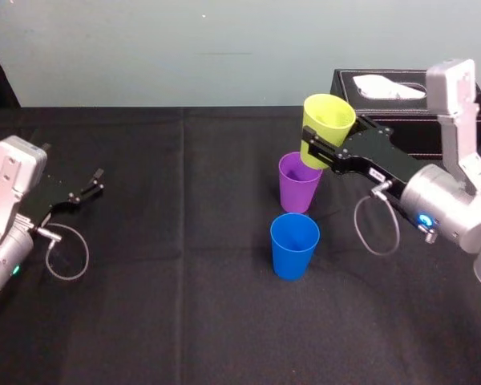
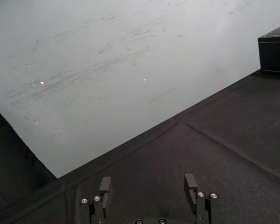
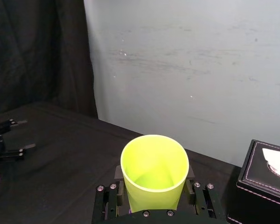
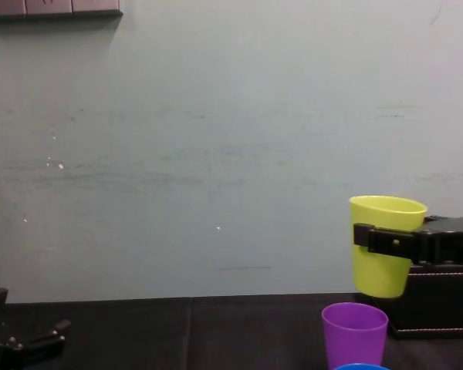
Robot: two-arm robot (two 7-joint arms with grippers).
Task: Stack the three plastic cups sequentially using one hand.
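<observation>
Now the right gripper [image 1: 319, 152] clamps the yellow cup [image 1: 327, 120] between its fingers, with the purple cup [image 1: 298, 183] just below them. It should probably centre the cup, keep it upright and lower slowly. The left gripper [image 1: 92, 183] sits parked, fingers spread.

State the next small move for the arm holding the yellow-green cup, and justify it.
Probably ease the yellow-green cup over the mouth of the purple cup and lower it in: the right gripper holds it upright in the air, above and slightly off that open, upright cup. The left gripper is parked at left.
</observation>
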